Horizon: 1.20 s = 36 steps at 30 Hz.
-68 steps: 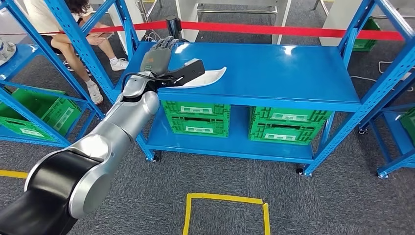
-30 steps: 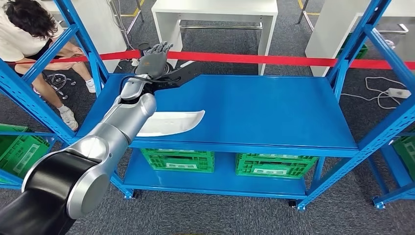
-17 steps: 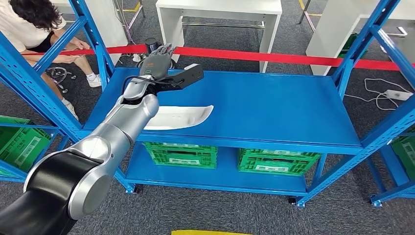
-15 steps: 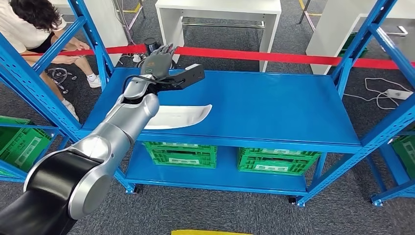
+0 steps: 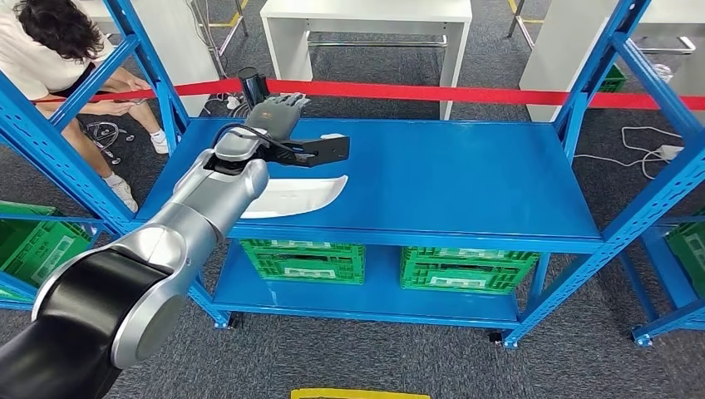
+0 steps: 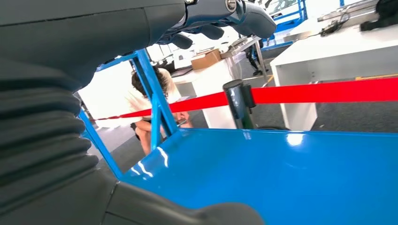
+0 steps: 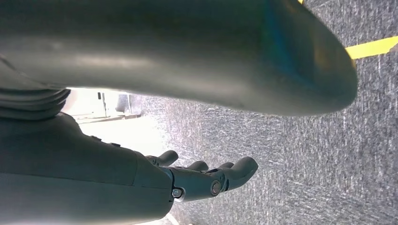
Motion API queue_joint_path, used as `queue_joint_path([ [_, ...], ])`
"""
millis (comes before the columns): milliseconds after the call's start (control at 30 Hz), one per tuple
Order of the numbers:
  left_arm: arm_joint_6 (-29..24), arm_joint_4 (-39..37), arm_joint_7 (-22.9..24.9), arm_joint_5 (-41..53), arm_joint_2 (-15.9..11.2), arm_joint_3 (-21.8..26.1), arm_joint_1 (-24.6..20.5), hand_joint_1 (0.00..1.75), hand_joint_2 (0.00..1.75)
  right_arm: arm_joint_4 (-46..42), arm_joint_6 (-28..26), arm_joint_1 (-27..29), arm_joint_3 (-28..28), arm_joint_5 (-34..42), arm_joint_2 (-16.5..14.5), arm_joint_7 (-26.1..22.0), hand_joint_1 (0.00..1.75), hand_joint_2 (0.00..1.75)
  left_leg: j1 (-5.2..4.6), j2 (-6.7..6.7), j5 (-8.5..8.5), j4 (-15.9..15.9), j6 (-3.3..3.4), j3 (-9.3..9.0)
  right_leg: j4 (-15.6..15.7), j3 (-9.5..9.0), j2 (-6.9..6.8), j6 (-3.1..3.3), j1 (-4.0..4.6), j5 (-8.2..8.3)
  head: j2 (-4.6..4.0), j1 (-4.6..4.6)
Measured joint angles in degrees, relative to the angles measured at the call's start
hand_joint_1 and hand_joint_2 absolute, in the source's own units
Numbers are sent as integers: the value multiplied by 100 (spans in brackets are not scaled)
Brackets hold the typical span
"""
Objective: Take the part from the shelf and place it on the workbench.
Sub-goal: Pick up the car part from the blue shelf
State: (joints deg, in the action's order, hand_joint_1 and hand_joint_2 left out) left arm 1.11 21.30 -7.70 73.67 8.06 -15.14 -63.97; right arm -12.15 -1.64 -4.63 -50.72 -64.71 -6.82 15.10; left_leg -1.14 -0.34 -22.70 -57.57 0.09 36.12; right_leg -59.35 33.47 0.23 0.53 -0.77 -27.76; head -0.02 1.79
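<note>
The white curved part [image 5: 295, 195] lies flat on the blue workbench [image 5: 465, 174], near its front left edge, partly hidden by my left forearm. My left hand [image 5: 278, 114] hovers over the bench's back left area, beyond the part and clear of it, fingers stretched out and holding nothing. In the left wrist view the same left hand [image 6: 141, 28] reaches over the glossy blue workbench top [image 6: 281, 173] with nothing between thumb and fingers. My right hand [image 7: 202, 180] hangs above grey carpet, fingers loosely bent and holding nothing.
A red barrier tape [image 5: 465, 93] on a black post [image 5: 252, 86] runs behind the bench. A person [image 5: 58, 50] crouches at the back left, behind blue shelf uprights [image 5: 50, 158]. Green crates [image 5: 299, 260] sit on the lower shelf. A white table [image 5: 366, 12] stands beyond the tape.
The camera has shifted. At first my left hand was open, and it still is; the part rests on the top, and the hand has come down beyond it.
</note>
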Motion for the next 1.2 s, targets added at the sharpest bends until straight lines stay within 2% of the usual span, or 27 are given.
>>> queue_joint_path([
  [100,7,-11,3,3,-34,-45,0,0,175,0,2,-1,-16,-3,1,0,0,0,7,-4,-2,0,-26,6,0,1,-3,3,-3,-4,0,-1],
  [233,42,-23,25,57,-65,-97,-5,0,175,0,4,-2,-37,-5,0,0,0,0,8,-8,-7,-6,-24,18,10,0,-5,-1,-6,-3,0,-2],
  [367,339,-69,118,321,-133,-241,-16,0,175,0,9,-3,-41,-20,0,0,0,0,0,-7,-11,-11,-17,25,23,-2,-5,-16,-6,4,0,-2],
  [633,738,-209,178,432,-429,-440,34,0,175,0,22,-3,-42,-128,1,0,0,0,-1,-7,-12,-16,-13,36,40,-5,-5,-38,-6,15,0,-2],
  [767,1187,-293,140,386,-645,-470,165,0,175,0,27,-3,-43,-194,1,0,0,0,-1,-7,-12,-17,-12,37,42,-5,-4,-39,-7,15,0,-2],
  [1000,1896,-378,-363,168,-1041,-470,274,0,175,0,24,-2,-45,-229,2,0,0,0,0,-7,-12,-17,-13,38,42,-3,-3,-38,-9,15,0,-2],
  [1200,2540,-370,-985,81,-1343,-552,77,0,175,0,10,-1,-73,-226,12,0,0,0,2,-8,-11,-17,-12,38,42,-1,-3,-38,-8,15,0,-2],
])
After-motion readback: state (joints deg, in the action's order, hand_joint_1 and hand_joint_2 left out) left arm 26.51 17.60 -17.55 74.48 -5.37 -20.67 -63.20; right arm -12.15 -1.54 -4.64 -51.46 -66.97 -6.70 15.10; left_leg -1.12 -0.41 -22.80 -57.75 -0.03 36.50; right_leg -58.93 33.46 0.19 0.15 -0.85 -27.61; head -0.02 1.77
